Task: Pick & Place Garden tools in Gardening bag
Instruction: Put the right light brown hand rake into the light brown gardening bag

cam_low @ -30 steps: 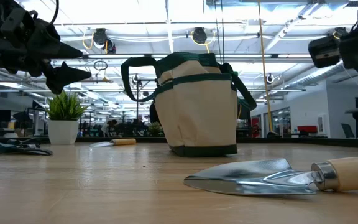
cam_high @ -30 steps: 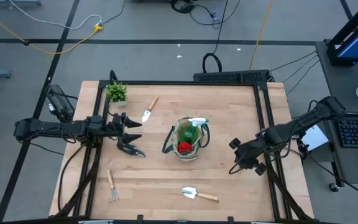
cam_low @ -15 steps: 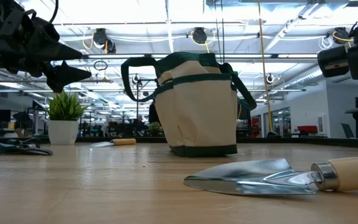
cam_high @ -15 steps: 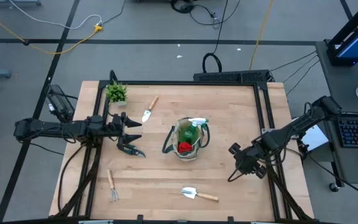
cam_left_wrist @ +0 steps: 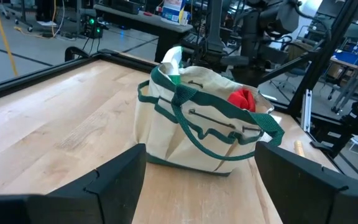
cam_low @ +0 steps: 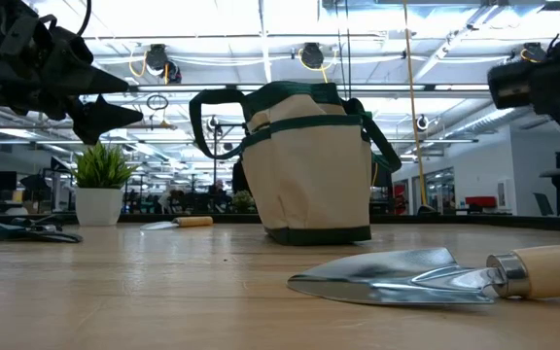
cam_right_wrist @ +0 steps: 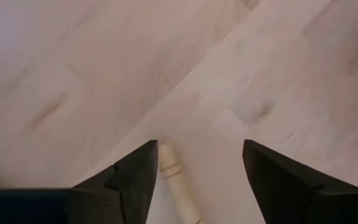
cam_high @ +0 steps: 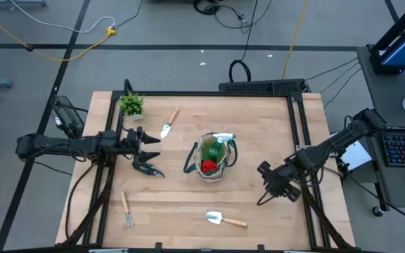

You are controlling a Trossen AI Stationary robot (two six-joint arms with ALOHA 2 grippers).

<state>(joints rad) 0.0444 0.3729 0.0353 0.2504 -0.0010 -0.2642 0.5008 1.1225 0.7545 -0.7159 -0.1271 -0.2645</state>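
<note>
The beige gardening bag (cam_high: 213, 159) with dark green trim stands upright on its base mid-table, holding a red glove (cam_left_wrist: 242, 99) and a green spray bottle (cam_high: 221, 140). My left gripper (cam_high: 153, 145) is open and empty, hovering left of the bag and facing it (cam_left_wrist: 199, 149), just beyond the dark pruning shears (cam_high: 148, 169) lying flat. My right gripper (cam_high: 264, 188) is open and empty, pointing down at the table right of the bag. A wooden-handled trowel (cam_high: 225, 219) lies flat near the front edge; a wooden handle end (cam_right_wrist: 176, 182) shows below the right fingers.
A second trowel (cam_high: 169, 124) lies at the back left of the bag. A small hand fork (cam_high: 126, 209) lies at the front left. A potted green plant (cam_high: 132, 105) stands at the far left corner. Bare wood lies between the bag and the front trowel.
My right gripper has moved a little toward the table's near edge, closer to the front trowel, staying open. The left arm and all the tools have kept still.
</note>
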